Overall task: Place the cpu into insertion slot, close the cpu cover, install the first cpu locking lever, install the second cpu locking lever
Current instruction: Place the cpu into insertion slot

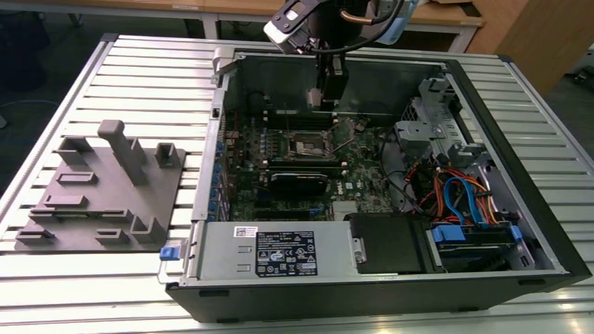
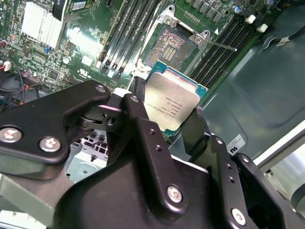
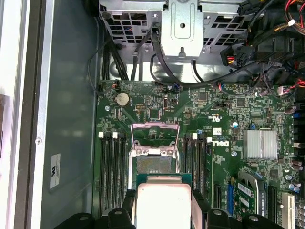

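Observation:
My gripper (image 2: 167,113) is shut on the cpu (image 2: 172,101), a flat square chip with a dull silver top and green edge, held by two opposite sides between black fingers (image 2: 137,102). In the first wrist view the cpu (image 3: 163,200) hangs just short of the insertion slot (image 3: 153,164), whose dark contact field lies bare. The cpu cover (image 3: 155,126), a thin silvery frame, stands swung open at the slot's far side. A thin locking lever (image 2: 220,46) sticks out beside the insertion slot (image 2: 171,45). In the exterior view my gripper (image 1: 330,94) is inside the computer case, above the insertion slot (image 1: 309,144).
The open computer case (image 1: 519,139) lies on a slatted metal table (image 1: 139,76). Black memory slots (image 3: 110,174) flank the socket on both sides. A drive cage and cables (image 1: 464,195) fill the exterior view's right. A grey fixture plate (image 1: 102,198) sits on the exterior view's left.

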You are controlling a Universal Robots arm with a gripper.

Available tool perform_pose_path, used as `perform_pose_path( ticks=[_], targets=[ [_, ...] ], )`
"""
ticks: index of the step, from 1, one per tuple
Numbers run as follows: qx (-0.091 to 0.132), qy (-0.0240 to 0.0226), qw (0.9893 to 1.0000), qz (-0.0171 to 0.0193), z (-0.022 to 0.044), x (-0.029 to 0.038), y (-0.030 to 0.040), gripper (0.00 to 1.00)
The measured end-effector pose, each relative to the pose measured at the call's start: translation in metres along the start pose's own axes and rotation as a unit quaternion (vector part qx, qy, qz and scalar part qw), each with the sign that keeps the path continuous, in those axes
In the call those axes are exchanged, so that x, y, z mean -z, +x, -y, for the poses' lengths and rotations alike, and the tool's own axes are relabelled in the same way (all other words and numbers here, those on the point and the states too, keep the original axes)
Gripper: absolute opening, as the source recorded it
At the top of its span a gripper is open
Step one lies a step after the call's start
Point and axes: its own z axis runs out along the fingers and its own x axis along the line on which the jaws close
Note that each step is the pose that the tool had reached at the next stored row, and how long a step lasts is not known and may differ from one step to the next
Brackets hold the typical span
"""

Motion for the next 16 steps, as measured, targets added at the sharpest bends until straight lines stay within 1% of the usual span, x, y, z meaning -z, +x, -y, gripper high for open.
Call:
perform_pose_path(
  ticks=[3,16],
  targets=[
    [0.001,0.0000,1.0000,-0.0001,0.0006,-0.0037,-0.0001,0.54],
    [0.008,0.0001,1.0000,-0.0002,0.0035,-0.0272,-0.0003,0.54]
  ],
)
